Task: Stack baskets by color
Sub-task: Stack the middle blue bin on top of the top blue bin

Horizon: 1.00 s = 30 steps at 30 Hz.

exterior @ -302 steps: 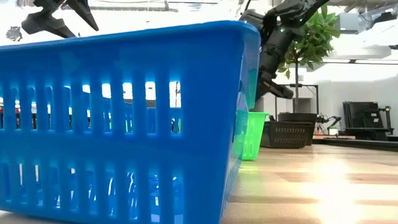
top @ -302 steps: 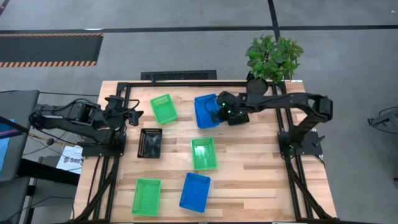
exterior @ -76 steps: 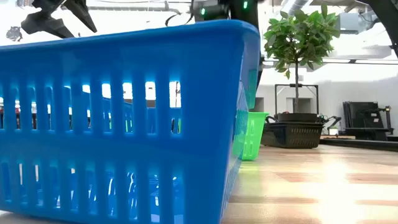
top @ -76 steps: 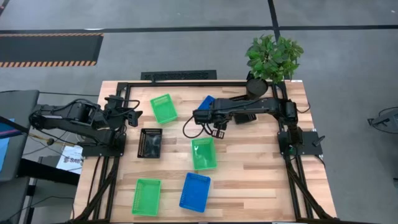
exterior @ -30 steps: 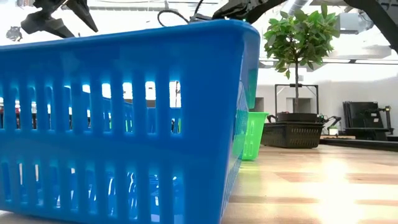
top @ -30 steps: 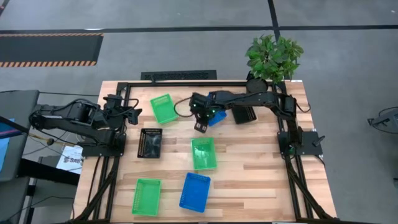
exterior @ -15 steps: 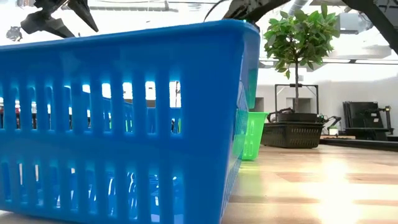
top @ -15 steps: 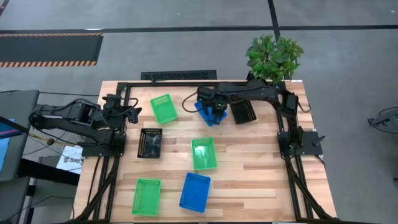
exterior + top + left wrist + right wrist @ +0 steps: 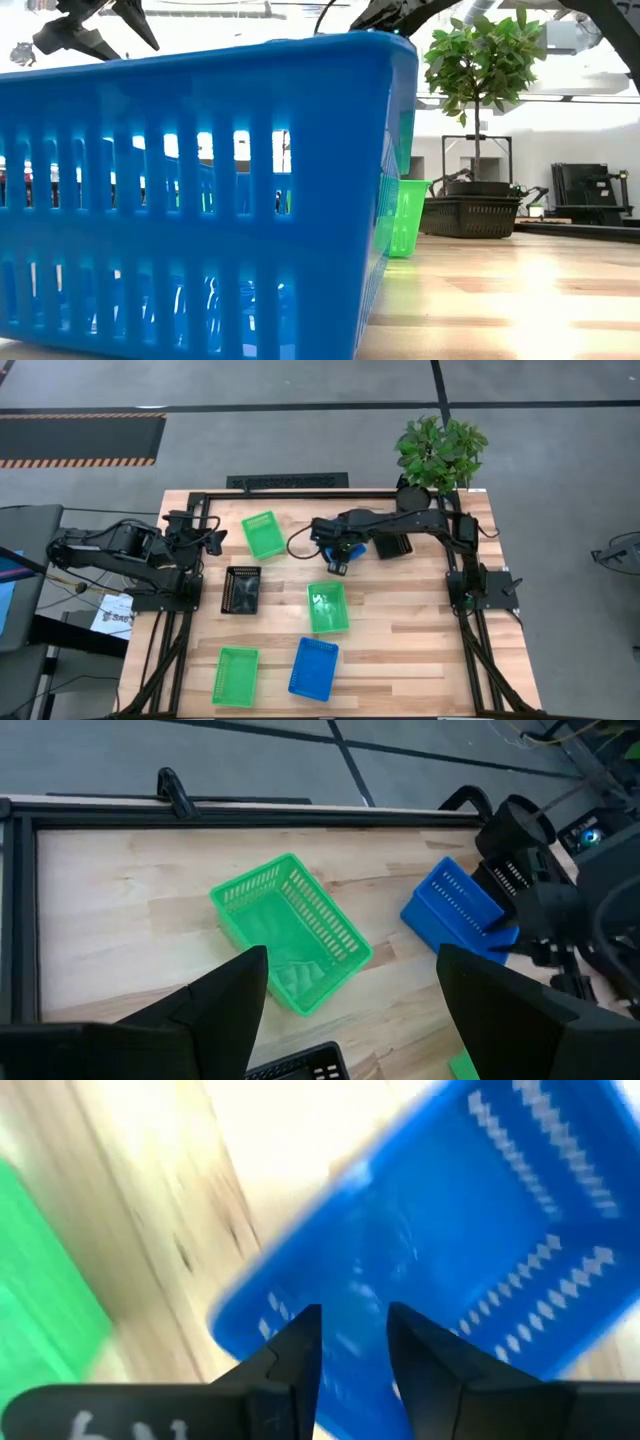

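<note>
My right gripper (image 9: pixel 338 565) points down over a blue basket (image 9: pixel 430 1220) at the table's far middle. Its fingers are open by a narrow gap (image 9: pixel 355 1350), with blue plastic showing between them. The arm hides most of this basket (image 9: pixel 328 546) in the high view. My left gripper (image 9: pixel 205 540) waits open at the far left, raised (image 9: pixel 350 1020). Flat on their bottoms lie green baskets (image 9: pixel 263 533) (image 9: pixel 327 607) (image 9: pixel 235 676), a second blue basket (image 9: pixel 313 667) and a black basket (image 9: pixel 241 589). Another black basket (image 9: pixel 393 543) sits under my right arm. My right gripper comes from above at one end of the blue basket (image 9: pixel 270 1320), fingers (image 9: pixel 300 1355) pointing down. The view is blurred and looks along the fingers, so I cannot tell whether they touch the basket.
A potted plant (image 9: pixel 440 455) stands at the far right corner. A black frame rail (image 9: pixel 290 492) runs along the far edge. Bare wood lies to the right of the middle green basket (image 9: pixel 420 620). The near blue basket fills the low view (image 9: pixel 200 200).
My right gripper has shifted slightly left over the blue basket, tipping more steeply down. The arm now covers more of the basket than half a second ago.
</note>
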Each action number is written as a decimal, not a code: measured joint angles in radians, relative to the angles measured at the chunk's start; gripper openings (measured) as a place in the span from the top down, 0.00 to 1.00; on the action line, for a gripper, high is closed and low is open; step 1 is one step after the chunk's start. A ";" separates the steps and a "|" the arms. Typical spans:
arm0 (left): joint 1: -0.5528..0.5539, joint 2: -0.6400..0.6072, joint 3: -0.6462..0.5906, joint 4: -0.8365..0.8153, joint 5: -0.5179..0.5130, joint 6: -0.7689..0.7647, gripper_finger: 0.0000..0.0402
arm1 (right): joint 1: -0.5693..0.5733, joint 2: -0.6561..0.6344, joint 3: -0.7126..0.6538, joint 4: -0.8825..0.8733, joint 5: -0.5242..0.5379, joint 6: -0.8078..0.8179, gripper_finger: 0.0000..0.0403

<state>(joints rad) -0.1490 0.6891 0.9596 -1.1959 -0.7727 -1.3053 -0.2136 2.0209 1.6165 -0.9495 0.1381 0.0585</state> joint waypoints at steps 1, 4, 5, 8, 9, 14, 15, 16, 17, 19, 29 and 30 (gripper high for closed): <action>0.000 0.000 0.000 0.000 -0.001 -0.002 0.31 | -0.006 0.000 0.000 0.031 -0.021 0.010 0.66; 0.000 0.000 0.000 0.000 -0.002 -0.014 0.31 | -0.034 0.000 0.000 0.124 -0.083 0.050 0.66; 0.000 0.000 0.000 0.000 -0.002 -0.017 0.31 | -0.045 0.000 0.000 0.148 -0.092 0.057 0.66; 0.000 0.000 0.000 0.000 -0.002 -0.028 0.31 | -0.081 0.000 0.000 0.194 -0.098 0.065 0.67; 0.000 0.000 0.000 0.000 -0.002 -0.033 0.31 | -0.094 0.000 0.000 0.203 -0.098 0.067 0.67; 0.000 0.000 0.000 0.000 -0.002 -0.045 0.31 | -0.176 0.000 0.000 0.200 -0.090 0.100 0.67; 0.000 0.000 0.000 0.000 -0.002 -0.046 0.31 | -0.192 0.000 0.000 0.198 -0.088 0.099 0.67; 0.000 0.000 0.000 0.000 -0.002 -0.046 0.31 | -0.207 0.000 0.000 0.198 -0.086 0.099 0.67; 0.000 0.000 0.000 0.000 -0.002 -0.049 0.31 | -0.222 0.000 0.000 0.196 -0.083 0.099 0.67; 0.000 0.000 0.000 0.000 -0.002 -0.053 0.31 | -0.247 0.000 0.000 0.181 -0.084 0.098 0.67; 0.000 0.000 0.000 0.000 -0.009 -0.066 0.31 | -0.282 0.000 0.000 0.142 0.057 0.092 0.70; 0.000 0.000 0.000 0.000 -0.011 -0.066 0.31 | -0.281 0.000 0.000 0.135 0.064 0.092 0.70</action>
<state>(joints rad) -0.1490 0.6891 0.9596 -1.1961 -0.7842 -1.3710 -0.4951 2.0209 1.6165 -0.8142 0.2018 0.1506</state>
